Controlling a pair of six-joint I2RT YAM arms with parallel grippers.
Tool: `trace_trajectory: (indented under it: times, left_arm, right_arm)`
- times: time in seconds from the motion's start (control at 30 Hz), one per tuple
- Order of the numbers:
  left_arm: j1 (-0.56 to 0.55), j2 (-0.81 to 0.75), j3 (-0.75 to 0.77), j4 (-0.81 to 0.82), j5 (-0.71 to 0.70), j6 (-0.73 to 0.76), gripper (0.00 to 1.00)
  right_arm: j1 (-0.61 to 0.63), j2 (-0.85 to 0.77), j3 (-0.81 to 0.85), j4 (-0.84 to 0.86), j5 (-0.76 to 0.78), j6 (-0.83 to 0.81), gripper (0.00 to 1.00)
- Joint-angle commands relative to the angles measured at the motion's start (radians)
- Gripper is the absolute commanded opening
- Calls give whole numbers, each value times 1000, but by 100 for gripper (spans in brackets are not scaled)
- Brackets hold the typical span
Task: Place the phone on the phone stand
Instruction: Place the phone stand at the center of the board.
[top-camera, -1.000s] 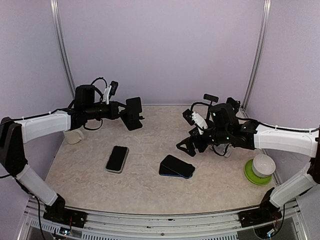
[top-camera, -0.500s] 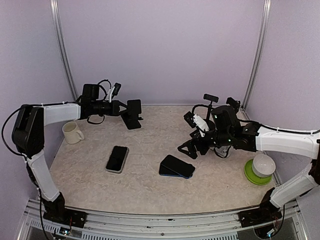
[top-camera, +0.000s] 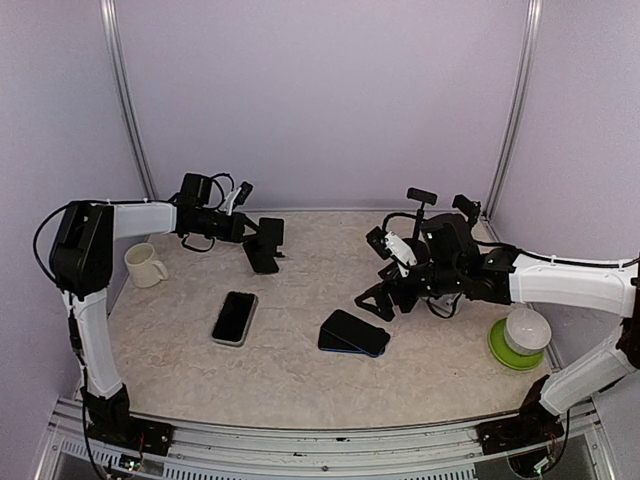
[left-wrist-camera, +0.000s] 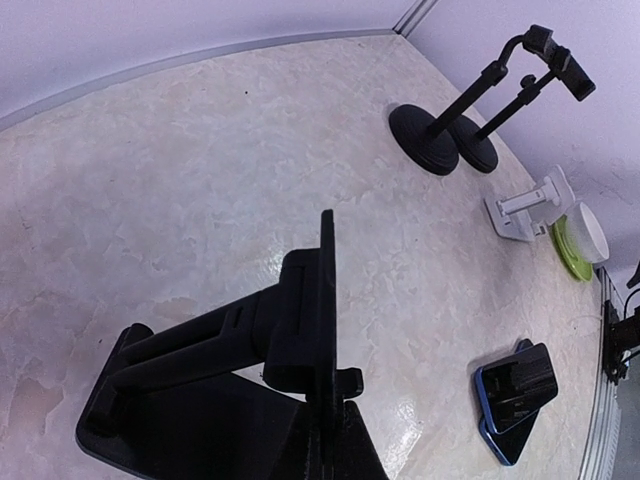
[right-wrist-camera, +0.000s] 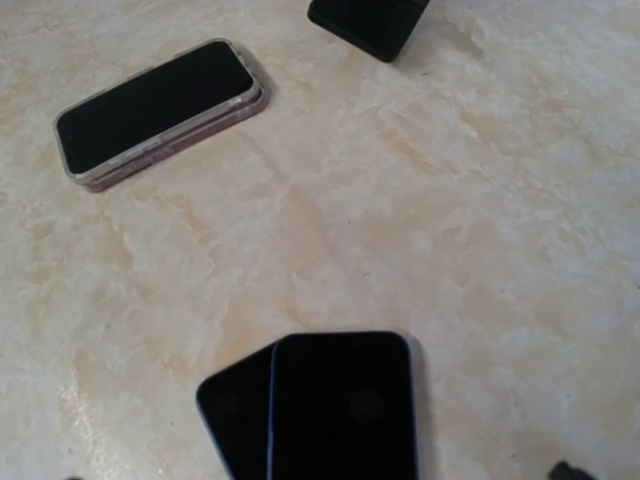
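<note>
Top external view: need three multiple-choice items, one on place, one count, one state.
1. Where does the mug stand? A) by the left edge of the table B) front centre C) against the right wall
2. How many phones lie on the table? A) one B) three C) five
3. The right gripper is: A) open, empty B) shut on a phone C) shut on the mug
Key: 1 A, it sits left of the lone phone. 2 B, that phone plus the stacked pair. 3 A, its fingers stand spread near the pair, gripping nothing.
</note>
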Motion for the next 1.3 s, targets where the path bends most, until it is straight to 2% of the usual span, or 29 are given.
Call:
trace_trajectory:
  times: [0.0, 0.17, 0.37, 0.57, 0.93, 1.13, 1.27]
  left_arm:
    - [4, 15, 46, -44, -12, 72, 0]
    - [19, 38, 79, -107, -40, 117, 0]
    - [37, 41, 75, -110, -57, 123, 0]
    - [39, 50, 69, -118, -58, 127, 5]
    - [48, 51, 48, -112, -92, 88, 15]
    - [49, 19, 13, -102, -141, 51, 27]
    - [49, -16, -22, -86, -182, 22, 30]
  right_arm:
    - [-6, 22, 12, 9, -16, 14, 100]
    - [-5, 38, 13, 15, -25, 23, 100]
    - [-5, 48, 18, 13, -34, 28, 100]
    - [-5, 42, 14, 11, -34, 31, 100]
    - [-5, 22, 3, 7, -24, 32, 100]
    - [-5, 23, 12, -3, -14, 27, 100]
    - [-5, 24, 25, -13, 13, 25, 100]
